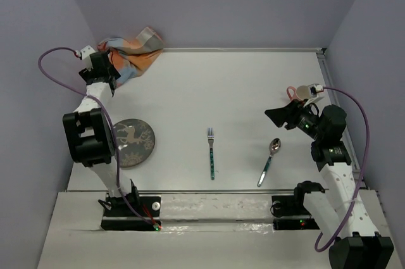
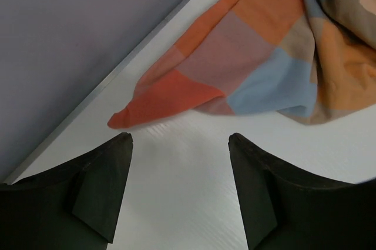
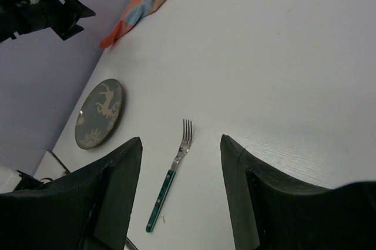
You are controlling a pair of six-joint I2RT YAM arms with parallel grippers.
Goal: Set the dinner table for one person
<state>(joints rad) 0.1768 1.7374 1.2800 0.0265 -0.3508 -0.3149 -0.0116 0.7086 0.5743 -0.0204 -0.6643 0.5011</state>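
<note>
The white dinner table carries a grey plate with a deer pattern at the left. A green-handled fork lies at the middle and a spoon lies right of it. A crumpled orange-blue-grey checkered cloth lies in the far left corner. My left gripper is open and empty just short of the cloth's orange corner, its midpoint over bare table. My right gripper is open and empty above the table's right side. Its wrist view shows the fork and the plate.
A pale mug with a reddish handle stands partly hidden behind my right wrist. Purple walls close off the left, far and right sides. A metal rail runs along the table edge by the cloth. The left arm shows in the right wrist view.
</note>
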